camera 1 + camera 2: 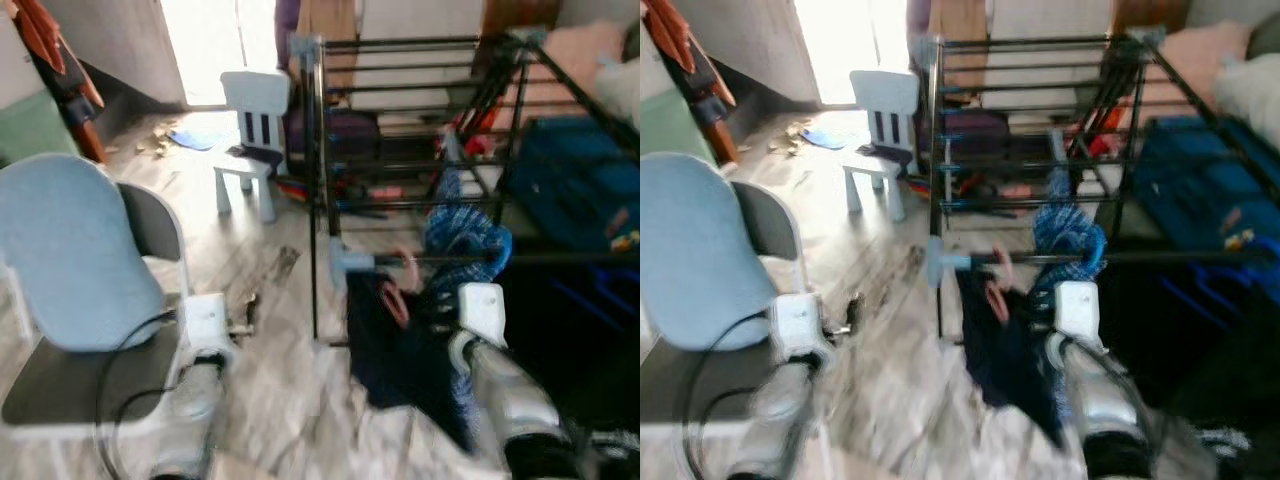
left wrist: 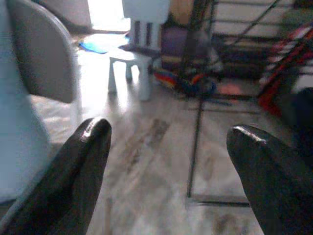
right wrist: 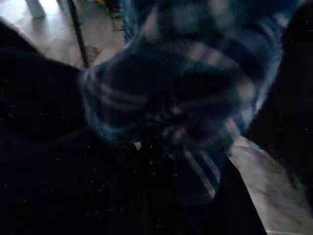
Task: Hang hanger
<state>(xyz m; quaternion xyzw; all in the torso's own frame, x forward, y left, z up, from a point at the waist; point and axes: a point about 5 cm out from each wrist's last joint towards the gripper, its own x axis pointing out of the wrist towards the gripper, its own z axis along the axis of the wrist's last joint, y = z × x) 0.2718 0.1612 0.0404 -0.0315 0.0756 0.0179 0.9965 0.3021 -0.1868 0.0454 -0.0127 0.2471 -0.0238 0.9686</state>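
The head views are blurred. A black metal drying rack [image 1: 420, 150] stands on the pale floor [image 1: 270, 300] in front of the robot. On its nearest horizontal bar [image 1: 1160, 257] hang a blue-and-white checked cloth [image 1: 465, 245] and, just beside it toward the robot's left, a dark navy garment [image 1: 395, 345]. At the top of this dark garment, close to the bar, there is a pinkish curved thing [image 1: 400, 285] that may be the hanger, but the blur does not allow to be sure if its hook sits over the bar.

The right arm [image 1: 495, 370] reaches up to the hanging clothes, with its white wrist housing just below the checked cloth. In the right wrist view the checked cloth [image 3: 195, 93] is very near the camera and the rest is dark, so I cannot tell if the right fingers are wide, narrow or holding something.

The left arm [image 1: 195, 370] is low at the robot's left, beside a light blue chair [image 1: 70, 260]. In the left wrist view the left gripper [image 2: 168, 147] has its two black fingers [image 2: 83, 156] spread wide, with nothing between them, above the floor.

Farther back stands a small white child's chair [image 1: 250, 140]. A dark blue bag [image 1: 580, 180] lies to the right behind the rack.
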